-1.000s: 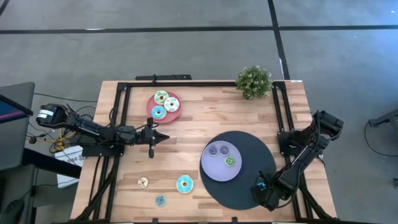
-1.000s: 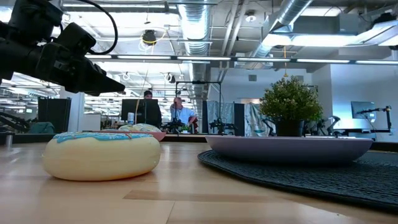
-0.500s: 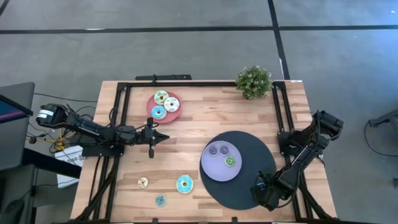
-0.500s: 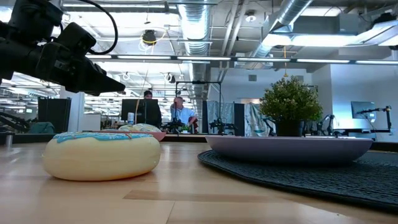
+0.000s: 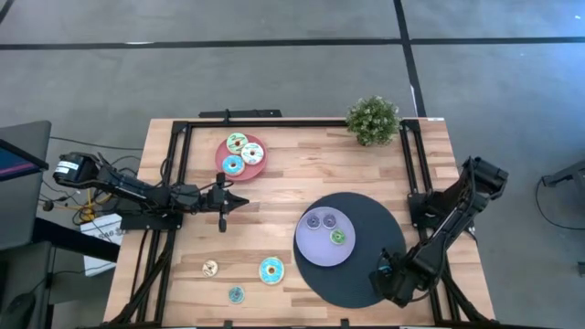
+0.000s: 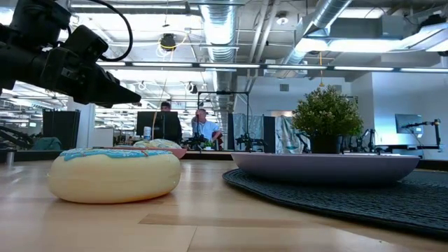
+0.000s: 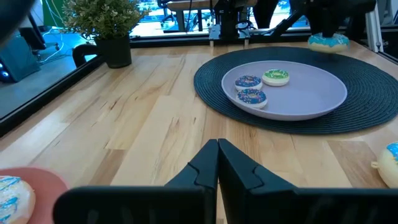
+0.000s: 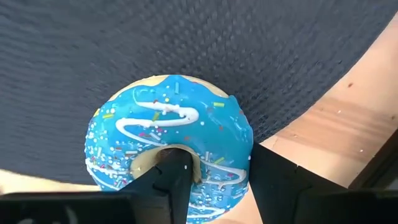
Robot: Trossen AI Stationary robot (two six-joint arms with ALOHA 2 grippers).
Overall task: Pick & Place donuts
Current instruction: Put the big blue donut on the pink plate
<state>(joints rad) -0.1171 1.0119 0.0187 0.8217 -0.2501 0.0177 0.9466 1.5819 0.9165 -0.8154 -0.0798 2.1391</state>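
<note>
My right gripper (image 8: 217,177) points down over the near right edge of the dark round mat (image 5: 352,249) and is closing on a blue-iced donut (image 8: 168,137), also seen as the donut (image 7: 328,42) in the left wrist view. A lavender plate (image 5: 309,249) on the mat carries two purple donuts (image 7: 250,89) and a green donut (image 7: 275,76). Three donuts lie flat on a pink plate (image 5: 224,155) at the far left. A cream donut (image 5: 210,268), a teal donut (image 5: 271,270) and a small teal donut (image 5: 236,294) lie on the wood near the front edge. My left gripper (image 7: 217,149) waits shut at the table's left. My right gripper comes from above, pointing down. One finger (image 8: 173,177) stands in the donut's hole and the other (image 8: 273,180) outside its rim, with the iced ring (image 8: 217,149) between them. The donut lies level, icing up; whether it is clear of the mat I cannot tell.
A potted plant (image 5: 373,120) stands at the far right corner. A black frame (image 5: 274,122) runs along the table's edges. Bare wood lies between the pink plate and the mat. People show in the room beyond the table in the low view.
</note>
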